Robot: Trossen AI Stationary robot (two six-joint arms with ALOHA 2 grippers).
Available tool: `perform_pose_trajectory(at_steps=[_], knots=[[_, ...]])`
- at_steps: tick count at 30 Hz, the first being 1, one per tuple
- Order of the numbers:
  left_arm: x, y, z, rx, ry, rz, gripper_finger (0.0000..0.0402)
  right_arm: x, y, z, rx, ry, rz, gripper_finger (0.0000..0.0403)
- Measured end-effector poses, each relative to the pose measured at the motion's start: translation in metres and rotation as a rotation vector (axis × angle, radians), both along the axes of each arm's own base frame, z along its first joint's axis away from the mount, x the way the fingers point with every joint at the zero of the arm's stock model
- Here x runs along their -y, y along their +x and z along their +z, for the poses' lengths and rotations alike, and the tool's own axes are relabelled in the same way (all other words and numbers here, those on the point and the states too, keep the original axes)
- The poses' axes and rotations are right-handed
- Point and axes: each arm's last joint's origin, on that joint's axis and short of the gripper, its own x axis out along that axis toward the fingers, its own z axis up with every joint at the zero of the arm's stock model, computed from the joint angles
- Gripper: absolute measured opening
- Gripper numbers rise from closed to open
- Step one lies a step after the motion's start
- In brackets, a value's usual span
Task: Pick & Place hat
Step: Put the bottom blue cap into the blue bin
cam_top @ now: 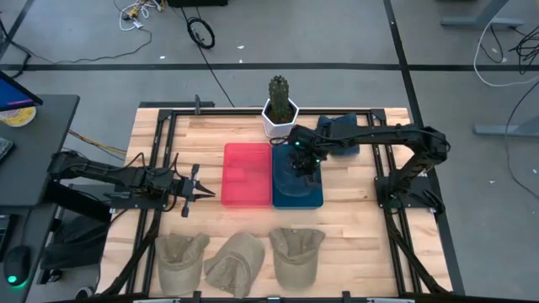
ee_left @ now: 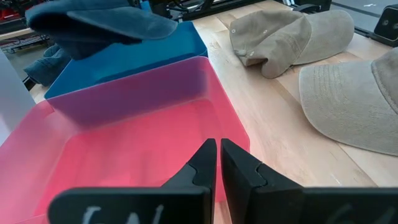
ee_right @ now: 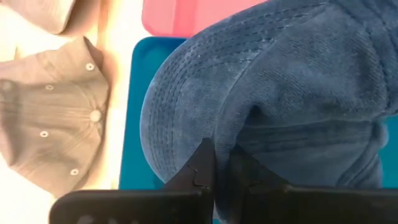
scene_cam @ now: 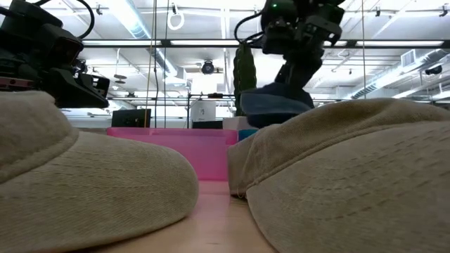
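Right gripper (cam_top: 301, 162) pinches the dark blue corduroy cap (ee_right: 280, 93) above the blue plastic bin (cam_top: 296, 187); left gripper (cam_top: 202, 192), fingers closed, waits beside the pink plastic bin (cam_top: 247, 175).

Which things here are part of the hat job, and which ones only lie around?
Part of the job:
- right gripper, shut on the blue hat
- blue bin
- pink bin
- three tan hats
- another blue hat
- left gripper, waiting beside the pink bin

Just lying about:
- potted cactus
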Motion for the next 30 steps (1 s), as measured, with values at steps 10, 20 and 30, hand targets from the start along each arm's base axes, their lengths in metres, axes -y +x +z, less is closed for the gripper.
perform_pose_trajectory(at_steps=[10,20,30], knots=[[0.0,0.0,0.0,0.0,0.0,0.0,0.0028,0.002,0.016,-0.041,-0.208,0.065,0.004,0.0011],[0.0,0.0,0.0,0.0,0.0,0.0,0.0028,0.003,0.034,-0.071,-0.214,0.109,0.012,0.0011],[0.0,0.0,0.0,0.0,0.0,0.0,0.0028,0.003,0.036,-0.08,-0.255,0.128,-0.025,0.0011]])
